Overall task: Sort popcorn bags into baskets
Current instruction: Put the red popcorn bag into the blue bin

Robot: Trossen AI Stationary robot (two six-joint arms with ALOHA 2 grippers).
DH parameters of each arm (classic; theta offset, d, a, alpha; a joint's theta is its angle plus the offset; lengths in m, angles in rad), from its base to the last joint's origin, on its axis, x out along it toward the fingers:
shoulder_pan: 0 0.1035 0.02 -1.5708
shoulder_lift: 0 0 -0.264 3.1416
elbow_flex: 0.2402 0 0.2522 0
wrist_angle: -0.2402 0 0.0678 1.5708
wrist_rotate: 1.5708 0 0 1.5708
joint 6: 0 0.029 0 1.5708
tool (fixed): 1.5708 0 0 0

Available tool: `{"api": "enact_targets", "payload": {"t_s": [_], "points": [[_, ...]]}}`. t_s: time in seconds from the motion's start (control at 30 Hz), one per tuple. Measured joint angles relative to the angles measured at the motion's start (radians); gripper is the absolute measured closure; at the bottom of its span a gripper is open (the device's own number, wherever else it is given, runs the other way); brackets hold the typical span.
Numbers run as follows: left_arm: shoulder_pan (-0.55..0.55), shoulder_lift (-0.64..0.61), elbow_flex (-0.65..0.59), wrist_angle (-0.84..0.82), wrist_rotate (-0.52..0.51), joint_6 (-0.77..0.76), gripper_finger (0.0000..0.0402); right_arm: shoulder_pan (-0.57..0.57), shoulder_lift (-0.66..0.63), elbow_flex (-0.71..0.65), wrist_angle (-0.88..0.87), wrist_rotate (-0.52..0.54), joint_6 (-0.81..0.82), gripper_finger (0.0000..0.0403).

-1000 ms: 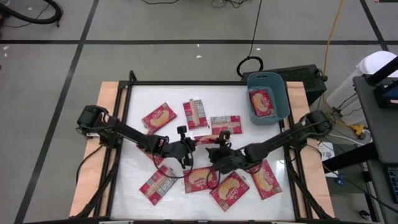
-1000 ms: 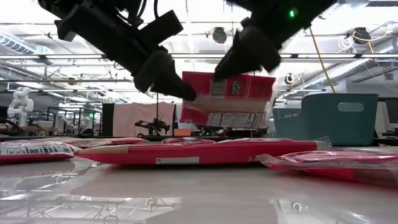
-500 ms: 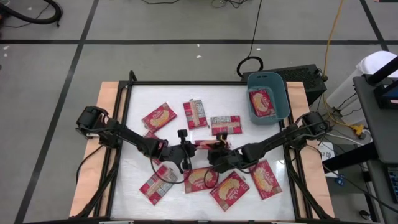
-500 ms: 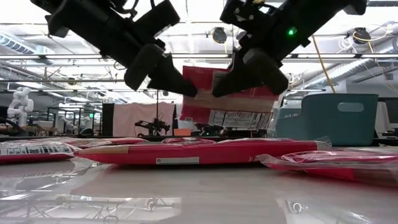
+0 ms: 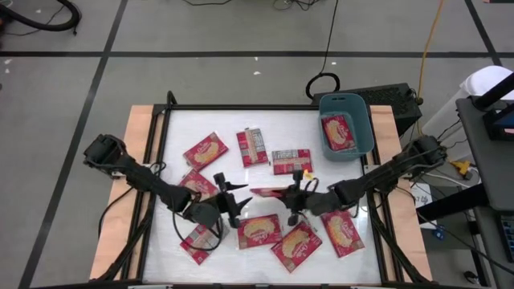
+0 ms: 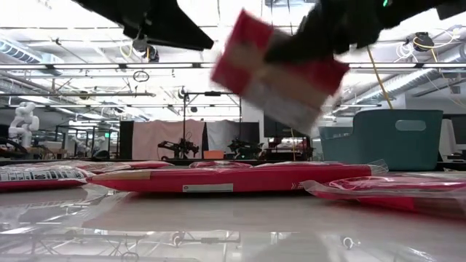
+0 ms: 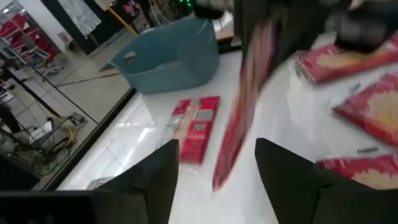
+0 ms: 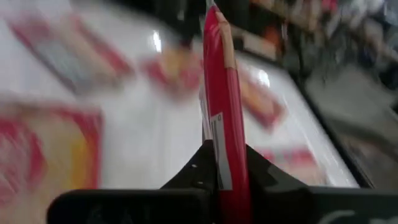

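My right gripper is shut on one red popcorn bag, held in the air over the middle of the table. In the low view this bag hangs tilted. My left gripper stands open just left of the bag, its fingers on either side of the bag's free end without touching it. The teal basket sits at the far right corner with one bag lying flat inside. Several more bags lie flat on the white table. My right gripper pinches the bag between its two fingers at the end nearest the table's right edge. The fingers come almost level from the table's right. The bag stands on edge, tilted, lifted clear of the table and of the bags below.
Loose bags lie at the far middle, far left and along the near side. A black frame edges the table. Bare table shows at the near left and the far left.
The bag has passed from my left gripper to my right. My right gripper shut on it while my left still held it. My left gripper then opened, let go and drew back toward the table's left and near edge. The bag has tipped in my right gripper.
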Motion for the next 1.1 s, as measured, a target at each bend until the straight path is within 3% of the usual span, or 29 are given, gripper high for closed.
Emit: {"api": "enact_targets", "payload": {"t_s": [0.13, 0.23, 0.43, 0.63, 0.8, 0.87, 0.97, 1.1], "points": [[-0.017, 0.023, 0.001, 0.083, 0.002, 0.013, 0.0189, 0.005, 0.001, -0.075, 0.283, -0.07, -0.094, 0.037], [-0.033, 0.033, -0.002, 0.15, -0.021, 0.078, 0.0203, 0.007, 0.0, -0.088, 0.386, -0.133, -0.144, 0.0378], [-0.032, 0.043, -0.001, 0.315, 0.057, 0.184, 0.0236, 0.008, 0.001, -0.098, 0.536, -0.239, -0.205, 0.0386], [-0.026, 0.041, 0.0, 0.422, 0.148, 0.264, 0.0277, 0.008, 0.0, -0.098, 0.592, -0.278, -0.224, 0.0378], [-0.024, 0.041, 0.0, 0.447, 0.25, 0.32, 0.0367, 0.009, 0.001, -0.098, 0.586, -0.284, -0.224, 0.0382], [-0.024, 0.041, 0.0, 0.434, 0.25, 0.32, 0.0382, 0.009, 0.0, -0.097, 0.568, -0.283, -0.21, 0.0377], [-0.021, 0.041, 0.0, 0.378, 0.197, 0.285, 0.0376, 0.011, 0.001, -0.097, 0.543, -0.205, -0.171, 0.0357], [-0.019, 0.041, 0.001, 0.216, 0.037, 0.207, 0.0381, 0.042, -0.021, -0.082, 0.349, 0.072, -0.082, 0.0314]]}}
